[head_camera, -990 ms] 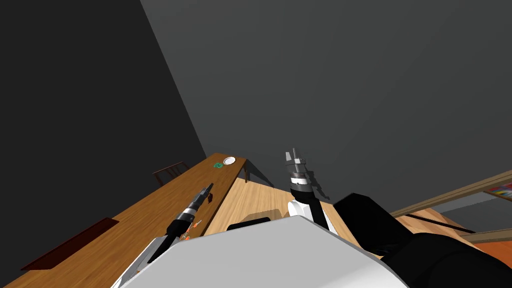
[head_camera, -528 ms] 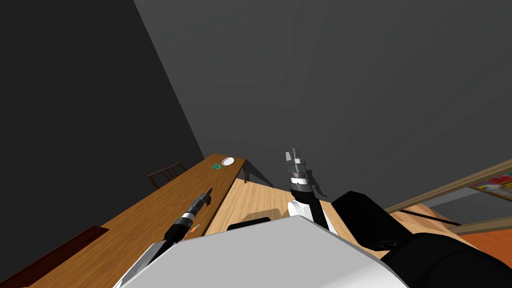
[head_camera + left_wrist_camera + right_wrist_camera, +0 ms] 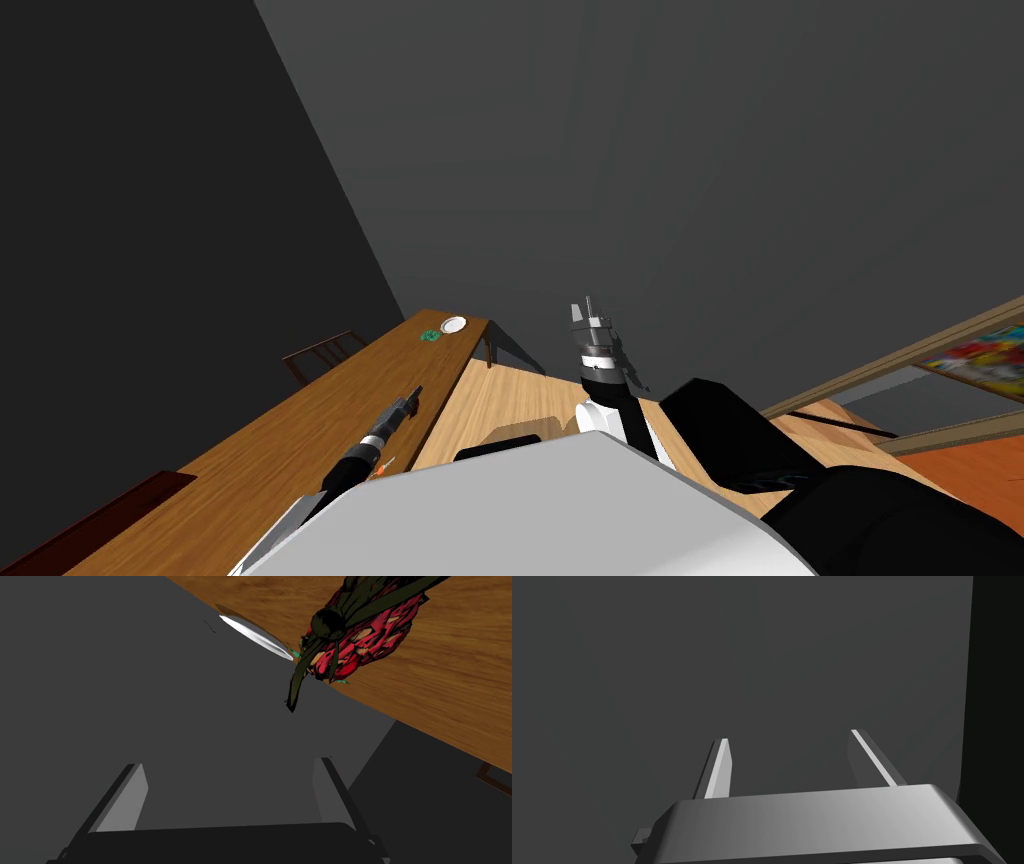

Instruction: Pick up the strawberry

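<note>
The strawberry, red with a dark stem and leaves, lies on the wooden table. My left gripper is open and points along the table. The berry sits beyond its fingertips, off to the side of one finger, with nothing between the jaws. In the head view the left gripper reaches out low over the long table. My right gripper is raised beside the table's end, and in its wrist view the right gripper stands open and empty.
A white plate and a small green item sit at the table's far end; the plate lies well past the strawberry. A dark wooden chair stands behind the table. A small orange item lies by my left forearm.
The head view has rolled slightly, sliding the chair and table to the left. My left gripper has drawn back a little toward my chest. Neither gripper's fingers have changed.
</note>
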`<state>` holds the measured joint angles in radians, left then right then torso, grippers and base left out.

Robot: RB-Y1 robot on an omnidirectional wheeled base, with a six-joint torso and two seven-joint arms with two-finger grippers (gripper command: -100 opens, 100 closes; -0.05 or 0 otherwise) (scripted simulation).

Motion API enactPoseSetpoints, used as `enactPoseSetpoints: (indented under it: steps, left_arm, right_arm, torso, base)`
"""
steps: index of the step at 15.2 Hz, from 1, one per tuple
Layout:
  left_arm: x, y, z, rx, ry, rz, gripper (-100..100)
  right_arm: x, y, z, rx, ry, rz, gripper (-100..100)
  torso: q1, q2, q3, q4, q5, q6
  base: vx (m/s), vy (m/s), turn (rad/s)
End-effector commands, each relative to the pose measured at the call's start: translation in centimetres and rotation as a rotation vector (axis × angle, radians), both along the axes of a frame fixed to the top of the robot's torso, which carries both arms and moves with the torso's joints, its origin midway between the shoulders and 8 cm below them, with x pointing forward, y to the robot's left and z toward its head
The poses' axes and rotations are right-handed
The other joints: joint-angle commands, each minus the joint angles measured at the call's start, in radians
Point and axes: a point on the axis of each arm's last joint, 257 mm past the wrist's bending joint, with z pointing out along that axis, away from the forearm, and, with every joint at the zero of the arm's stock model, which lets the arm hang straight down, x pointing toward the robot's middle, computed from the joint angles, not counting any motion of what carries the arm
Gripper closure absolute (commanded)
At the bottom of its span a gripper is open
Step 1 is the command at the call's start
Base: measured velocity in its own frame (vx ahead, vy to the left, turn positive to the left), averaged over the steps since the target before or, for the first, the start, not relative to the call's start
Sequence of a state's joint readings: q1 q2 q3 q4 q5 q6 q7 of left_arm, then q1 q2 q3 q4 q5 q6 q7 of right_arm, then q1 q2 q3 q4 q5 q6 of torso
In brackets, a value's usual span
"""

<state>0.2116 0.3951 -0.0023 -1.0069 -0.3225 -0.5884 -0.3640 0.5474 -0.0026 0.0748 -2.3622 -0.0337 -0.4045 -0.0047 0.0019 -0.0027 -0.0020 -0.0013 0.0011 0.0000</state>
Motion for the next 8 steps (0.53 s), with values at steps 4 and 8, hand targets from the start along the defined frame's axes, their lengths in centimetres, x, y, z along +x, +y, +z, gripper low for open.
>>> enactPoseSetpoints:
  steps: [4, 8]
  left_arm:
    - [-1.0, 0.9, -2.1, 0.024, 0.05, 0.011, -100]
    - [-1.9, 1.5, -3.6, 0.043, 0.09, 0.017, -100]
  right_arm:
    - [0.0, 0.0, 0.0, 0.0, 0.0, 0.0, 0]
    - [0.0, 0.0, 0.0, 0.0, 0.0, 0.0, 0]
  torso:
    - [0.007, -0.004, -0.004, -0.005, 0.004, -0.002]
    - [0.015, -0.007, -0.01, -0.012, 0.011, -0.005]
  base:
    - [0.016, 0.004, -0.033]
    - [0.017, 0.008, -0.033]
